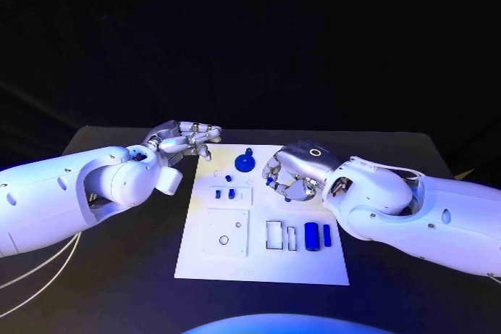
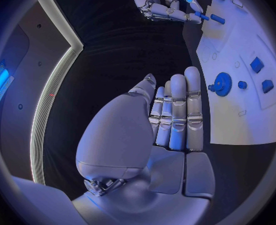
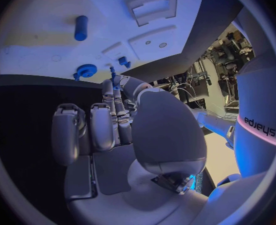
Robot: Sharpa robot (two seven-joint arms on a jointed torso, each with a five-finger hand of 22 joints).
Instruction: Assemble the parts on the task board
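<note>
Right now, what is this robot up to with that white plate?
It is fitting small blue parts onto the white task board. The right hand hovers over the board's middle, pinching a small blue part in its fingertips. The left hand sits at the board's far left corner, holding nothing. A blue gear and a blue cylinder rest on the board.

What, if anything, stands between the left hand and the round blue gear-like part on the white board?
Nothing visible does: the left hand, fingers straight and empty, hovers beside the white task board, with only bare board between it and the round blue gear-like part.
</note>
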